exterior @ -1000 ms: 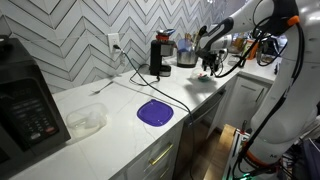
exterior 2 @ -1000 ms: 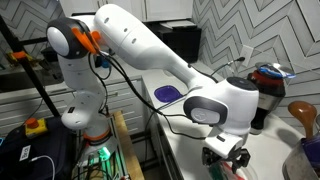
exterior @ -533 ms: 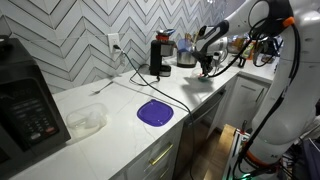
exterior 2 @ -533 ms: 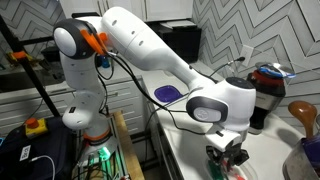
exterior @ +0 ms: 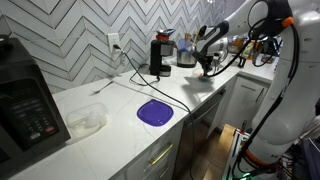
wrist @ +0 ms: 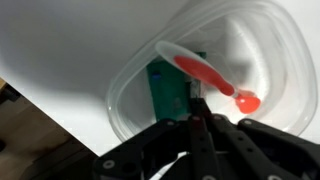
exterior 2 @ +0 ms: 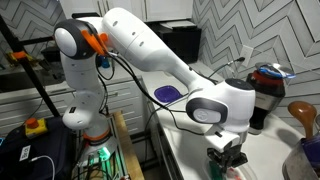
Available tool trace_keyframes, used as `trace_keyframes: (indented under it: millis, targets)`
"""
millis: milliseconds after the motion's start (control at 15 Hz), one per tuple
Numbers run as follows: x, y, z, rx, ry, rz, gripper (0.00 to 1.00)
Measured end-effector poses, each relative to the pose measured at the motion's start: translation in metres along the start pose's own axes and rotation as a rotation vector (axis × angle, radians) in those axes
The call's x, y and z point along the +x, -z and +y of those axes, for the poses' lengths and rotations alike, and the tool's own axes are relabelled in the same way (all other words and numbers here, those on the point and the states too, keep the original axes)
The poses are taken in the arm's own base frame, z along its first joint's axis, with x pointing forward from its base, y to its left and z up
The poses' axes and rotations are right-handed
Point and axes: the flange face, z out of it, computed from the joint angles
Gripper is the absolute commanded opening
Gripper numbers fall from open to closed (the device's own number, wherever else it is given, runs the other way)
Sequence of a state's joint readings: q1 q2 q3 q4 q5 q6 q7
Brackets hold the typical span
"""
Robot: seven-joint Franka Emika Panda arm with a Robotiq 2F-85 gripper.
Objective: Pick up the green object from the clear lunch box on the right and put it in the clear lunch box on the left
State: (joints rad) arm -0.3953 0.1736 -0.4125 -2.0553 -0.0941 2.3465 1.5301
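In the wrist view the clear lunch box on the right (wrist: 128, 82) holds the flat green object (wrist: 165, 85) and a red spoon (wrist: 206, 72). My gripper (wrist: 197, 107) reaches into the box with its fingers pressed together on the green object's right edge. In both exterior views the gripper (exterior: 205, 69) (exterior 2: 226, 163) is low over the counter's end and partly hides the box. The other clear lunch box (exterior: 86, 121) stands on the counter at the left, near the microwave.
A purple lid (exterior: 154, 112) (exterior 2: 167, 93) lies mid-counter between the two boxes. A black coffee machine (exterior: 160, 55) and a cable stand at the back wall. A microwave (exterior: 25, 110) fills the left end. The counter edge runs close beside the gripper.
The gripper has come down a little into the box and its fingers have closed from wide apart to pressed together on the green object.
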Motion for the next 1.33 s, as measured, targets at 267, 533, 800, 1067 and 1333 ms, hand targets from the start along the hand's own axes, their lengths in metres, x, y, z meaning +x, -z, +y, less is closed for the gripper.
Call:
trace_keyframes:
  millis: [267, 533, 800, 1067, 1333]
  targets:
    - [0.014, 0.054, -0.002, 0.104, 0.026, 0.029, 0.00]
    - [0.019, 0.136, 0.009, 0.248, 0.101, 0.030, 0.00]
    - [-0.014, 0.201, 0.042, 0.351, 0.297, -0.013, 0.00]
    - [-0.095, 0.248, 0.099, 0.415, 0.509, -0.064, 0.00]
    - [-0.166, 0.266, 0.149, 0.447, 0.706, -0.142, 0.01]
